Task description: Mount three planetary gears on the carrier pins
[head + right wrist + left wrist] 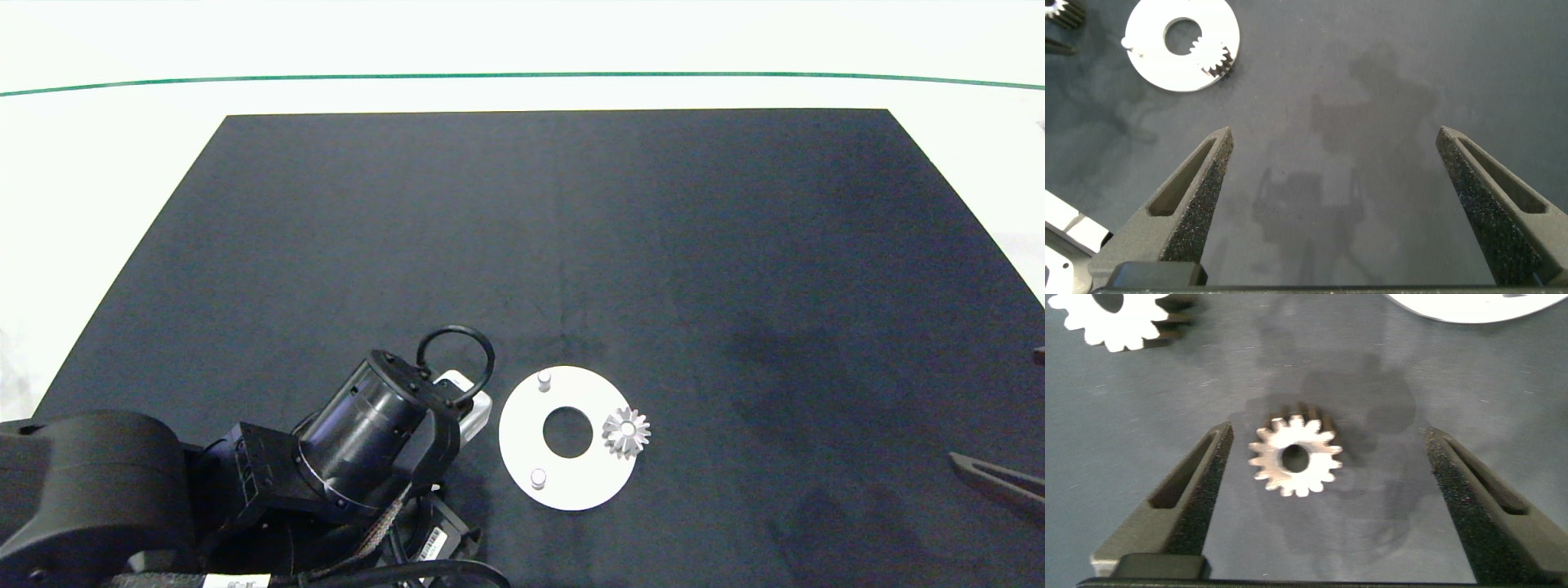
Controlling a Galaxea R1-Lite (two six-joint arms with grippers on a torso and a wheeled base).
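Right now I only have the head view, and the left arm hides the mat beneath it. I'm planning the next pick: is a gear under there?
Observer: Yes. One planetary gear lies flat on the mat, untouched, between the open jaws of the left gripper.
Operator: Where's the third?
Observer: Another loose gear lies flat just beyond it, also on the mat.
Operator: Is the right gripper carrying anything?
Observer: No. The right gripper is open over the mat, with nothing between its jaws.
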